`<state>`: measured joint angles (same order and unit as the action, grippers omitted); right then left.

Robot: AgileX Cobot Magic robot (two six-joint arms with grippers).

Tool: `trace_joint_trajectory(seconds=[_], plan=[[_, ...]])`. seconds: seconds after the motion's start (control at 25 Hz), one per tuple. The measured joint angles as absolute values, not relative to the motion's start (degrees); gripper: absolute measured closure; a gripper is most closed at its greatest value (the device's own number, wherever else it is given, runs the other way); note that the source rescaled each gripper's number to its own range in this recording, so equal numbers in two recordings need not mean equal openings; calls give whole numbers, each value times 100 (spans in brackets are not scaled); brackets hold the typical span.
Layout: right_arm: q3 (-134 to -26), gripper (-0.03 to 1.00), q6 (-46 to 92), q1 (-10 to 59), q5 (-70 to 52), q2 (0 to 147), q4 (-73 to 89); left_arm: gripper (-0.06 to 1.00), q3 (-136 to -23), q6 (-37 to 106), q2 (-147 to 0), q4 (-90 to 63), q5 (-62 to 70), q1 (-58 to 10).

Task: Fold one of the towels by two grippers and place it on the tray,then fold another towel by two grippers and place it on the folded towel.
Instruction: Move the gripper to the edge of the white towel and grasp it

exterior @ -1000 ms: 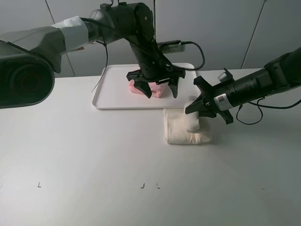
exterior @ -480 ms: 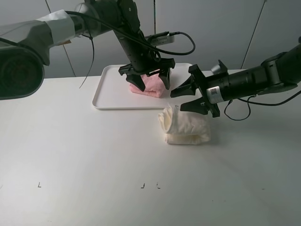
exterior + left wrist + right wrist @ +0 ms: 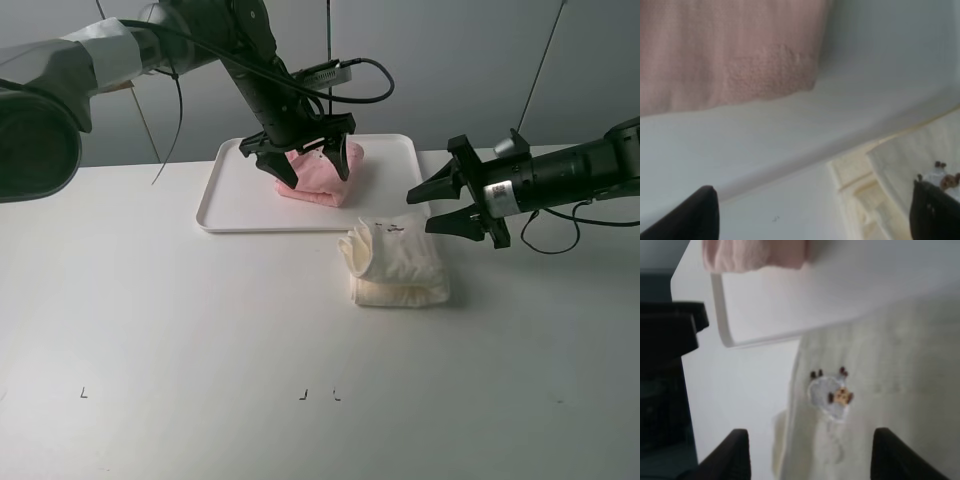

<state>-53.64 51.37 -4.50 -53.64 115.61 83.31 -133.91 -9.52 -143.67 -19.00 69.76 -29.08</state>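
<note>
The pink towel (image 3: pixel 322 178) lies folded on the white tray (image 3: pixel 215 212), and the left wrist view shows it too (image 3: pixel 725 50). My left gripper (image 3: pixel 310 170) hangs open just above it, one finger on each side, holding nothing. The cream-white towel (image 3: pixel 400 265) lies folded on the table just in front of the tray's right corner, with a small embroidered figure (image 3: pixel 832 390) on top. My right gripper (image 3: pixel 437 206) stands open beside the cream-white towel's far right corner, a little above it and clear of the cloth. In the right wrist view its jaws (image 3: pixel 817 455) frame the cream-white towel (image 3: pixel 880 390).
The tray's front rim (image 3: pixel 790 145) runs close to the cream-white towel's (image 3: pixel 900 170) back edge. Cables trail from both arms. Small black marks (image 3: pixel 303 394) dot the white table near the front.
My right gripper opened, let go of the cream-white towel and drew back to the right; the towel's lifted part settled down. My left gripper shifted left and back over the pink towel, still open.
</note>
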Motion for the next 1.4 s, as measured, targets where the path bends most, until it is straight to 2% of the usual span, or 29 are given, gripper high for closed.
trace_joint_trajectory(seconds=[0.12,0.32,0.8,1.16,1.24,1.4], plan=[[-5364,36,5032,-811,-5321,11561,7869,-4,-13391,-924,-14367,-1955,6976,-2918],[-5364,30,4998,-874,-5243,11587,7437,-4,-13391,-914,-14367,-1958,6976,-2918],[-5364,30,5230,-863,-5348,12149,7527,-4,-13391,-731,-14367,-2167,6976,-2918],[-5364,37,5395,-237,-4951,12159,7564,-4,-13391,-600,-14367,-2239,6976,-2918],[-5364,44,5423,-127,-4852,12159,7564,-4,-13391,-548,-14367,-2250,6976,-2918],[-5364,84,5530,-61,-4831,12159,7576,-4,-13391,-472,-14367,-2260,6976,-2918]])
